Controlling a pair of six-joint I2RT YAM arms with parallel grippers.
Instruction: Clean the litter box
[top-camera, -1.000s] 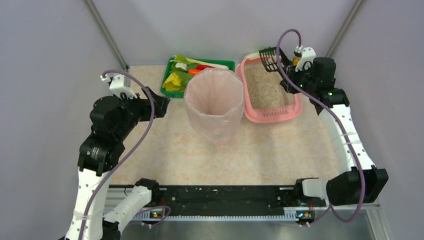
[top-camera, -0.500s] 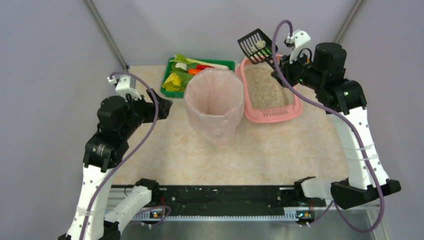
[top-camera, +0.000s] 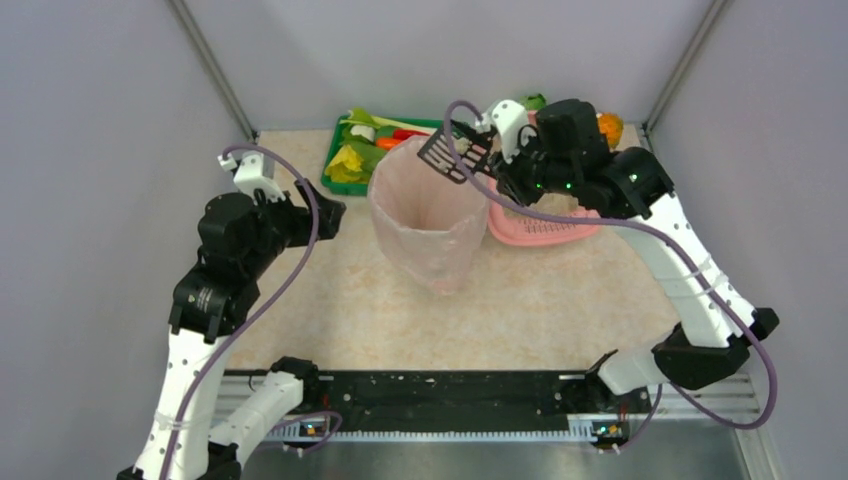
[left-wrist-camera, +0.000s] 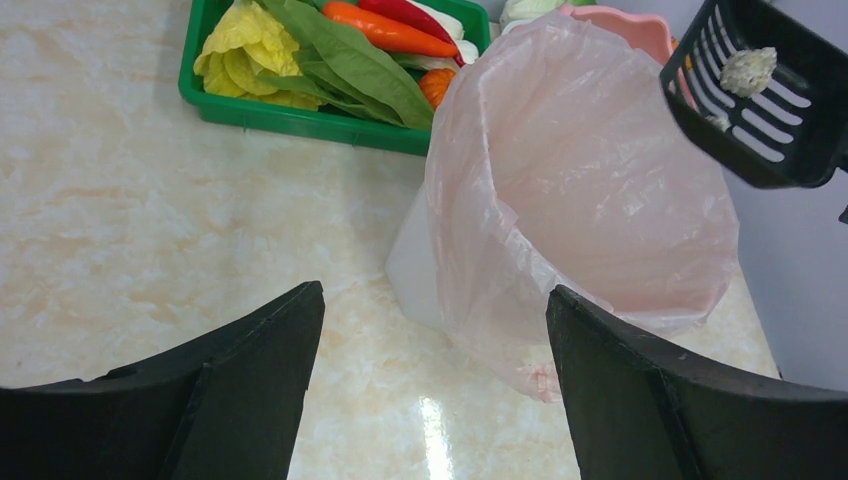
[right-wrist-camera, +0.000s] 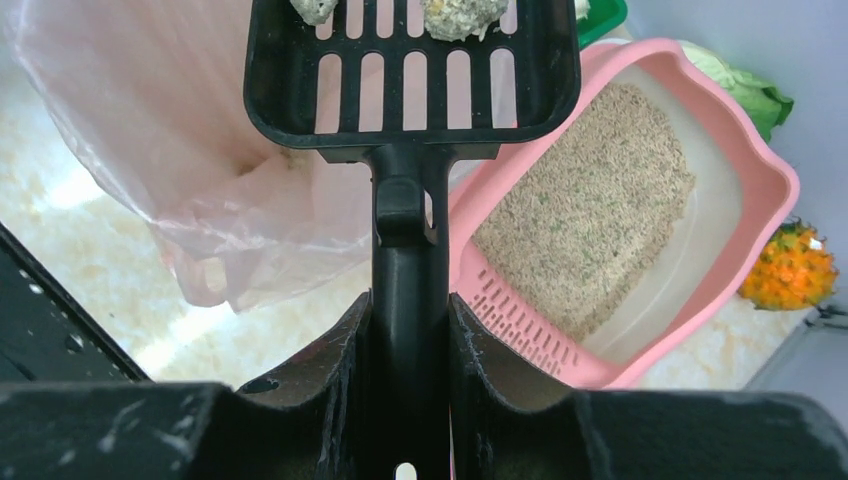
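The pink litter box (right-wrist-camera: 765, 185) with beige litter and a slotted grate sits at the back right, partly hidden by my right arm in the top view (top-camera: 545, 228). My right gripper (right-wrist-camera: 410, 320) is shut on the handle of a black slotted scoop (right-wrist-camera: 410, 65). The scoop (top-camera: 455, 153) is held over the right rim of the tall pink bag-lined bin (top-camera: 428, 205), with two pale clumps (right-wrist-camera: 455, 15) on it; one clump shows in the left wrist view (left-wrist-camera: 748, 70). My left gripper (left-wrist-camera: 435, 390) is open and empty, high over the table left of the bin.
A green tray of vegetables (top-camera: 345, 170) stands behind the bin at the back. An orange spiky fruit (top-camera: 610, 127) and a green leafy item (top-camera: 533, 101) lie behind the litter box by the back wall.
My right gripper has lifted the scoop with its clumps out of the litter box and swung it left to the bin's rim. My left arm has barely moved.
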